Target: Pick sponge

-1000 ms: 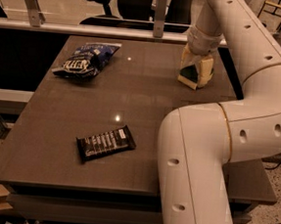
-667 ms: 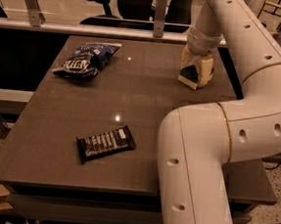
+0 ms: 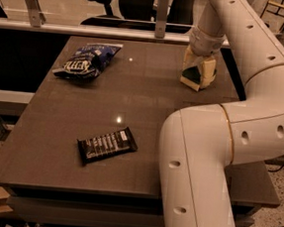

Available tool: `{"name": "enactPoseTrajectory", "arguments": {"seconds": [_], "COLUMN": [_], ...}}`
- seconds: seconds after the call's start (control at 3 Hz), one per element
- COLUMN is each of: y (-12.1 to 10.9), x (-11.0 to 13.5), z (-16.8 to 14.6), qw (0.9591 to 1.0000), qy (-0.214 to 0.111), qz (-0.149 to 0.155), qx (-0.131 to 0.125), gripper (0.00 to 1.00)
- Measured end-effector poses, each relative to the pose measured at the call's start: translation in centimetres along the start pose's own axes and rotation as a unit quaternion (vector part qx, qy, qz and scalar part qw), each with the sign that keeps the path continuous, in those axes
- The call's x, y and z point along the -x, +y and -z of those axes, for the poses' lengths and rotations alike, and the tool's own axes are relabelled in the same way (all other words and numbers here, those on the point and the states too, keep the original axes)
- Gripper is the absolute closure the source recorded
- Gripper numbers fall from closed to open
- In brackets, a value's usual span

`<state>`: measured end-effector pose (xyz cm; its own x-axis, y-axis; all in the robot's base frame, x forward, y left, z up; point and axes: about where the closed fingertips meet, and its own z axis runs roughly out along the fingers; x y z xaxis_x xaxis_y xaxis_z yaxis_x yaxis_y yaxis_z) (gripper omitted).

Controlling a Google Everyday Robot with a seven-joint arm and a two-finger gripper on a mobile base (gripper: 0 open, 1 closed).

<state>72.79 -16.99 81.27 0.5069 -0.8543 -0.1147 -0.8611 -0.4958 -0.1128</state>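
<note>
The sponge [image 3: 190,78], dark green over pale yellow foam, sits at the far right of the brown table [image 3: 133,105]. My gripper [image 3: 197,76] comes down on it from above at the end of the white arm. Its two pale fingers [image 3: 208,71] stand on either side of the sponge and press against it. The sponge's lower edge looks level with the table top. The right part of the sponge is hidden behind a finger.
A blue snack bag [image 3: 87,61] lies at the far left of the table. A black candy bar wrapper [image 3: 106,144] lies near the front middle. My arm's large white elbow [image 3: 203,155] covers the front right. A rail and office chairs stand behind the table.
</note>
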Motion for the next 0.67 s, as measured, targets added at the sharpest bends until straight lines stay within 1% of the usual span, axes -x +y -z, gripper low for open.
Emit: {"name": "enactPoseTrajectory", "arguments": {"seconds": [0.67], "y": [0.05], "x": [0.00], "z": [0.12], "qw": [1.0000], "qy": [0.000], "qz": [-0.001], "qx": [0.000], "gripper": [0.88]}}
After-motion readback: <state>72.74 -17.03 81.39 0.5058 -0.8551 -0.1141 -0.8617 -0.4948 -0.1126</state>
